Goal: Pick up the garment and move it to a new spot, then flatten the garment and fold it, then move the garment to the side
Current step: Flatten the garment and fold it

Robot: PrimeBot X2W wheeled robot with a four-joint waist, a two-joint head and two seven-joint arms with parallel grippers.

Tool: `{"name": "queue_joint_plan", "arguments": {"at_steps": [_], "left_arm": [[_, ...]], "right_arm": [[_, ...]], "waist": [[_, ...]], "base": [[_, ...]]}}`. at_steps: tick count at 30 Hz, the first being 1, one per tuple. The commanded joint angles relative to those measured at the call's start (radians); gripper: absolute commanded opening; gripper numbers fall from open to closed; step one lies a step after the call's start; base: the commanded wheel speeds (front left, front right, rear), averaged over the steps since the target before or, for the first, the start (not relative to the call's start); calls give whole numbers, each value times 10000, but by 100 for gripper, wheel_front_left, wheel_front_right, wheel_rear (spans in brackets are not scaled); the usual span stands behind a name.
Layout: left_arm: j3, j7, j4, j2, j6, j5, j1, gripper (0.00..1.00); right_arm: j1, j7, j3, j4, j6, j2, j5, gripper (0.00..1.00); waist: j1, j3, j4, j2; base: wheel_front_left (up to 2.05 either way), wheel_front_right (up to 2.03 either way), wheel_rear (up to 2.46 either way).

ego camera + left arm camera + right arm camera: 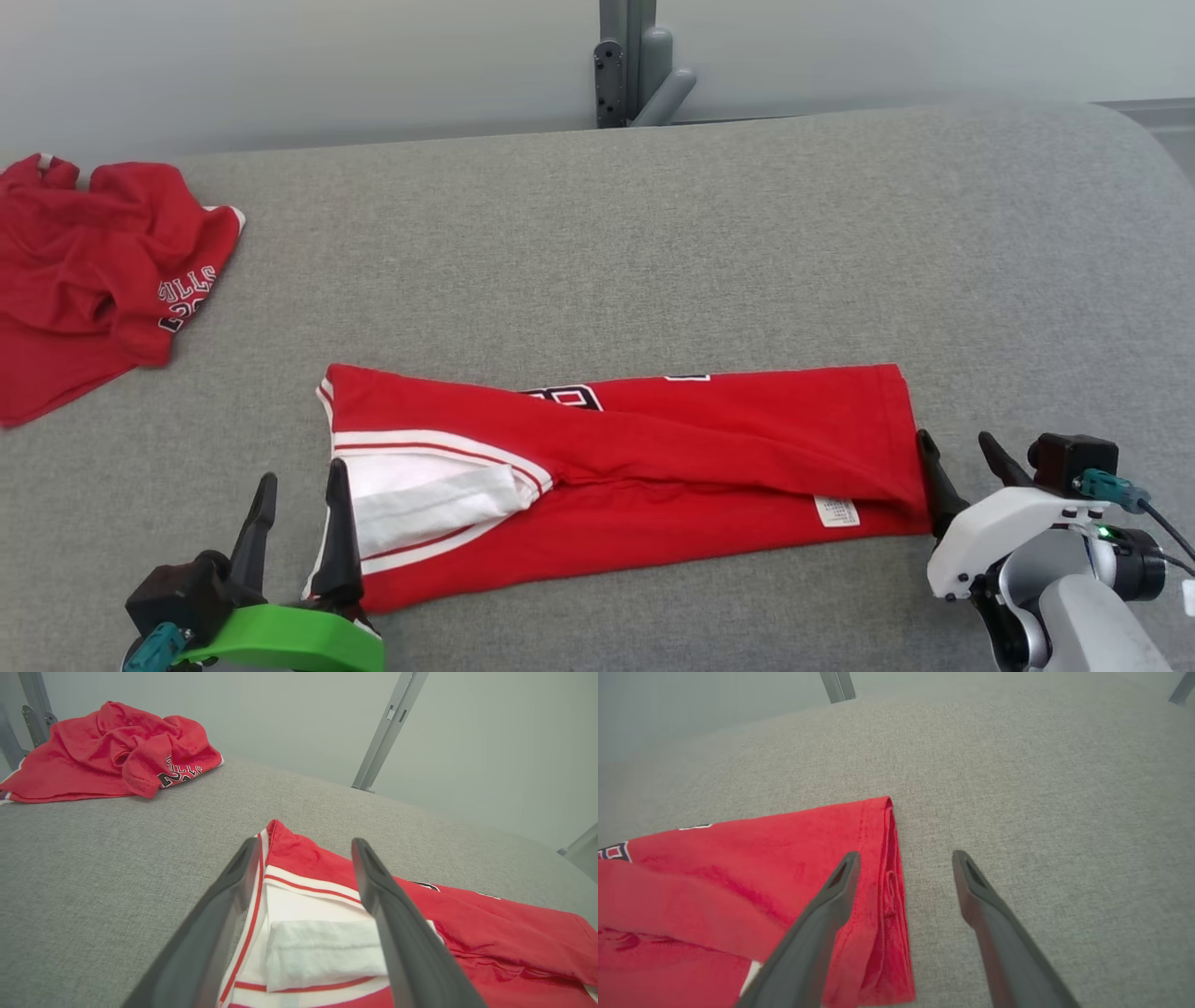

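head view: the folded red jersey with white trim [653,467] lies on the grey fabric surface [653,233], our left gripper [303,469] and right gripper [954,436] released at its ends (nothing held); uneven pinches could spill the folds.

Head view downward, wrist views low, close, sharing the garment [653,467]

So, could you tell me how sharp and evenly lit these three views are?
Head view: soft, even light, faint shadows, folded jersey sharp. Left wrist view: left gripper looms large and slightly blurred; crumpled jersey behind is legible. Right wrist view: right gripper similarly stretched, gray surface weave crisp.
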Motion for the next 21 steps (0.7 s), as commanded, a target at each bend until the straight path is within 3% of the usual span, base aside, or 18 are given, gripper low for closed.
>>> {"name": "queue_joint_plan", "arguments": {"at_steps": [1, 13, 14, 15, 18, 19, 21], "left_arm": [[8, -26, -12, -16, 10, 74, -121, 100], [252, -18, 26, -192, -84, 211, -11, 100], [281, -18, 24, -209, -101, 219, -2, 100], [305, -18, 20, -221, -115, 219, 10, 100], [378, -18, 9, -238, -125, 253, 41, 100], [416, -18, 7, -243, -131, 277, 41, 100], [453, -18, -16, -264, -139, 327, 65, 100]], "right_arm": [[-263, 44, 17, 434, -17, -97, -57, 100], [-923, 597, 695, 2700, -17, -170, 849, 100], [-953, 601, 775, 2779, -13, -181, 942, 93], [-988, 564, 834, 2847, -11, -182, 1036, 46], [-1079, 473, 1030, 2968, -11, -207, 1252, 21], [-1122, 430, 1074, 2974, -14, -223, 1363, 0], [-1208, 329, 1160, 2953, -16, -317, 1552, 0]], "waist": [[1, 117, 278, 25], [1, 172, 742, 25], [1, 170, 749, 25], [1, 169, 749, 25], [1, 165, 709, 25], [1, 165, 681, 25], [1, 162, 599, 25]], "base": [[0, 0, 0], [0, 0, 0], [0, 0, 0], [0, 0, 0], [0, 0, 0], [0, 0, 0], [0, 0, 0]]}}
